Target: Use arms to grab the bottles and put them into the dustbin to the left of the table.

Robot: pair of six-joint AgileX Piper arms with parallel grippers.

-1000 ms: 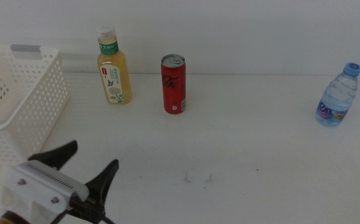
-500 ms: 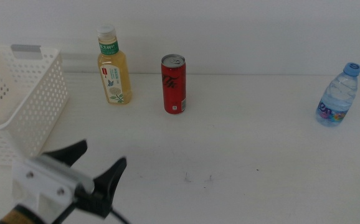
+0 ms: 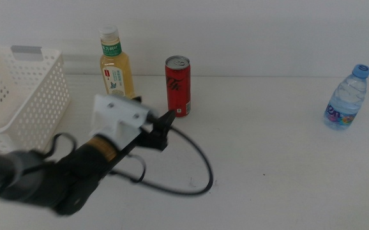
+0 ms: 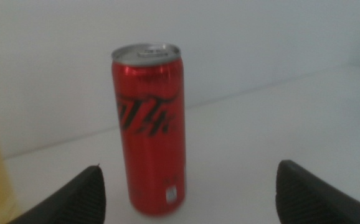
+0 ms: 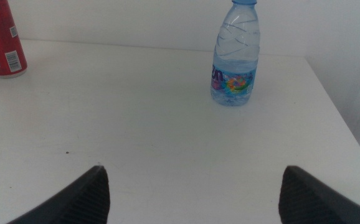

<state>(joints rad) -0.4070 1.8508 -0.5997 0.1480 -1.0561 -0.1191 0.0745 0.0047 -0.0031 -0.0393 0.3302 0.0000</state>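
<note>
The red can (image 3: 178, 87) stands upright at the back middle of the table (image 3: 267, 166). My left gripper (image 3: 157, 121) is open just in front of it; the left wrist view shows the can (image 4: 150, 124) beyond my spread left gripper (image 4: 190, 167), with nothing between the jaws. To the can's left stands the yellow tea bottle (image 3: 116, 70). At the far right stands the blue-capped water bottle (image 3: 346, 99). The right wrist view has that water bottle (image 5: 235, 56) well ahead of my open right gripper (image 5: 194, 168), which is out of the middle view. The white dustbin (image 3: 18, 96) sits at the left.
The left arm's black cable (image 3: 197, 172) loops over the table's middle. A wall rises right behind the bottles. The table's right edge (image 5: 336, 112) runs close to the water bottle.
My left arm has swung from the bottom-left corner forward and right, bringing its open gripper up close to the red can. The bottles and the can have not moved.
</note>
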